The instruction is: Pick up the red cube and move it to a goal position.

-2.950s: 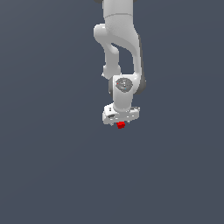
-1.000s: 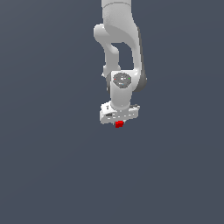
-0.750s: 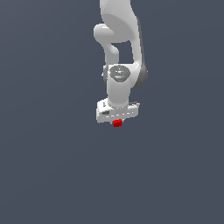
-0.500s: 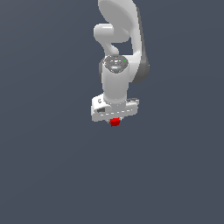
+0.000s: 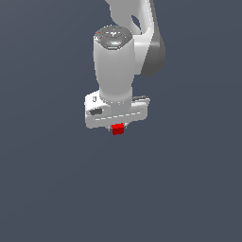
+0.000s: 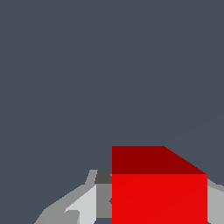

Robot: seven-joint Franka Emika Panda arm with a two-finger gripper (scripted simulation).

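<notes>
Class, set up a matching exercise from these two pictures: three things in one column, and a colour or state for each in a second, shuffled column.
Things:
1. cube
2. gripper
3. background

Colour or state:
A. plain dark grey-blue
B. white, shut on something small
C. bright red, held between the fingers

Pairs: 1-C, 2-B, 3-A

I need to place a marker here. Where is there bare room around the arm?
Bare grey surface shows all around: to the exterior view's left and right of the tool, and below the red cube. Only the spot at the cube, between the fingers, is occupied.
</notes>
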